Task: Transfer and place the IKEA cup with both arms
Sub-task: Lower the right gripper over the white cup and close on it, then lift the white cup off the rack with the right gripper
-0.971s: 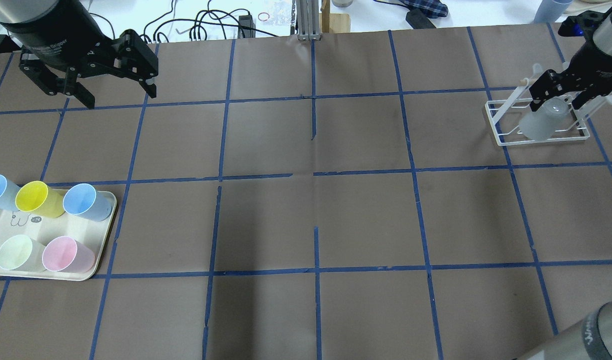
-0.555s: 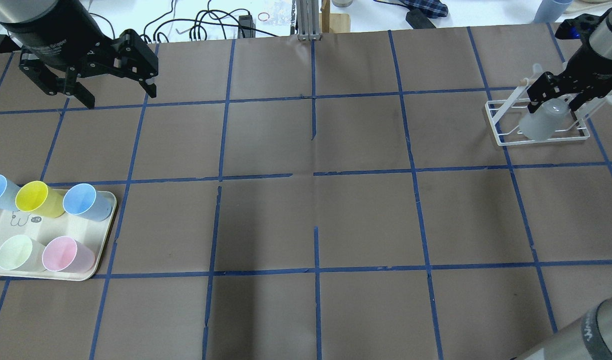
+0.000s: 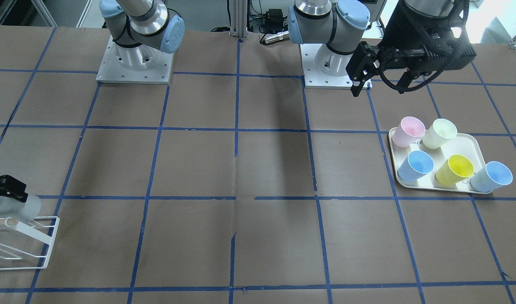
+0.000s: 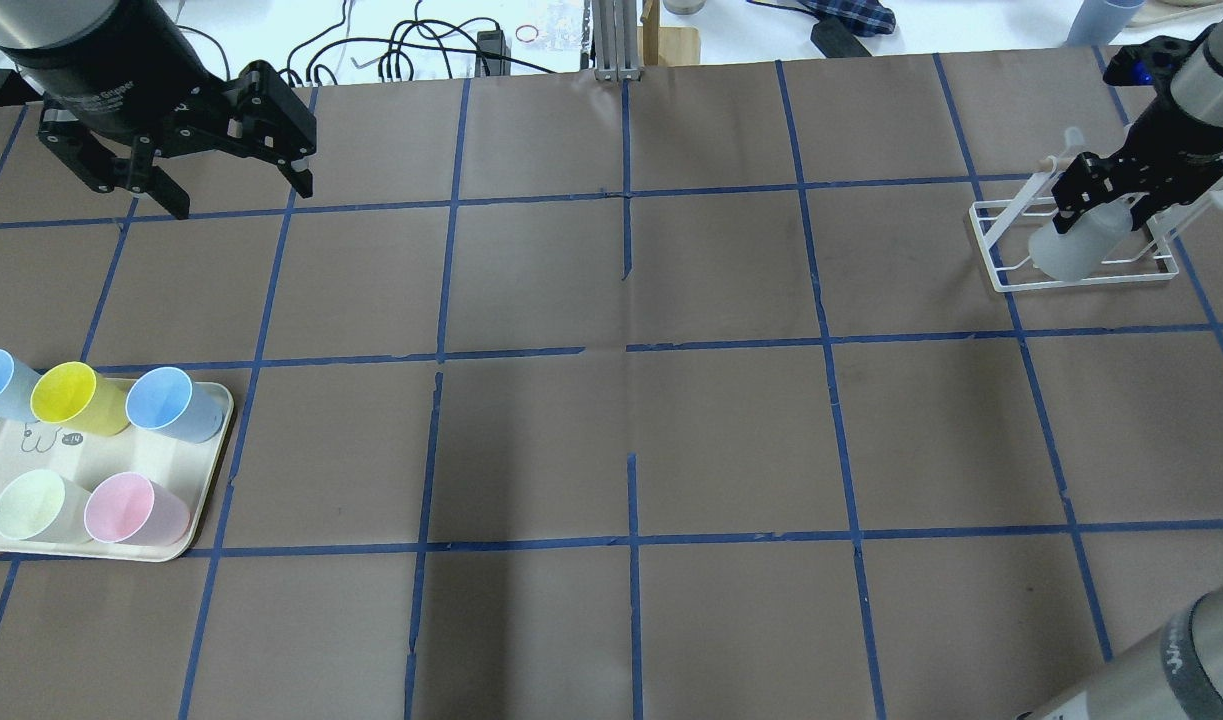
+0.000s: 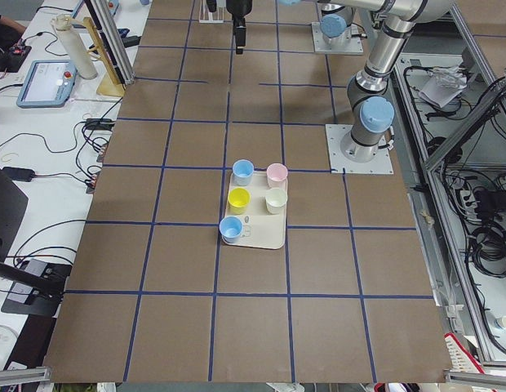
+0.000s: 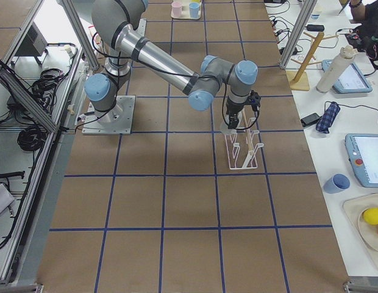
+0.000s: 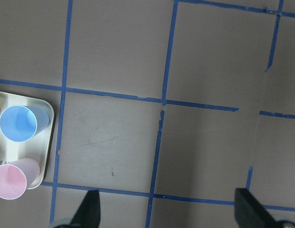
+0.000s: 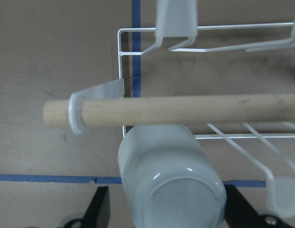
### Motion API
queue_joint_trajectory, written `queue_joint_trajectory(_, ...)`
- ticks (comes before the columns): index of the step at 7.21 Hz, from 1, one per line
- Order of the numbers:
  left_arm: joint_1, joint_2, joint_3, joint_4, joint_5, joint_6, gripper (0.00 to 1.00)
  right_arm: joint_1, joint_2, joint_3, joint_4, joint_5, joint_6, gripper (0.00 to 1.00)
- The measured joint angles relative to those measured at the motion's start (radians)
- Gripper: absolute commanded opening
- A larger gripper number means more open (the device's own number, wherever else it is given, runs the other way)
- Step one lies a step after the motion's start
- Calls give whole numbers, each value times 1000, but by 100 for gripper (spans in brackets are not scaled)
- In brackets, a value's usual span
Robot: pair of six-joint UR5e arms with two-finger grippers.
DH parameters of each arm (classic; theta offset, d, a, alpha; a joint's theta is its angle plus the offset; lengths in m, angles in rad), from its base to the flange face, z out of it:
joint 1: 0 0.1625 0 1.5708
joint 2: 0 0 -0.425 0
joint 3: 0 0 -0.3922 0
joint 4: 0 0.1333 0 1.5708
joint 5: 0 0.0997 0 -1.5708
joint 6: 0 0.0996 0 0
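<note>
The IKEA cup [image 4: 1071, 245] is pale grey and hangs upside down and tilted on a white wire rack [image 4: 991, 250] at the table's far right. My right gripper [image 4: 1106, 200] is closing on the cup, one finger on each side near its base. The right wrist view shows the cup's base [image 8: 171, 190] between the fingers, just under the rack's wooden bar [image 8: 185, 110]. The cup also shows in the front-facing view [image 3: 28, 207]. My left gripper [image 4: 241, 195] is open and empty, high over the far left of the table.
A cream tray [image 4: 211, 470] at the near left holds two light blue cups [image 4: 171, 405], a yellow cup [image 4: 71, 398], a pale green cup [image 4: 31, 505] and a pink cup [image 4: 131, 510]. Brown paper with a blue tape grid covers the table between tray and rack.
My right gripper has come down slightly over the rack and begun to close, and the cup has tilted a little; its base no longer shows from overhead. The left arm has not moved.
</note>
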Motion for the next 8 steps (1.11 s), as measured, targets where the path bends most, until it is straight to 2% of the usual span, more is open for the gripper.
queue_joint_trajectory(2,0,2,-1,0,-1,1,100,-1,5,0,-1,0,-1,70)
queue_joint_trajectory(3,0,3,-1,0,-1,2,100,-1,7,0,-1,1,-2,62)
queue_joint_trajectory(4,0,3,-1,-1,-1,2,100,-1,7,0,-2,1,-3,46)
queue_joint_trajectory(6,0,4,0,-1,-4,6,100,-1,6,-2,-1,2,-2,44)
queue_joint_trajectory(8,4,7,0,-2,-51,12,100,-2,-11,-12,14,2,-1,45)
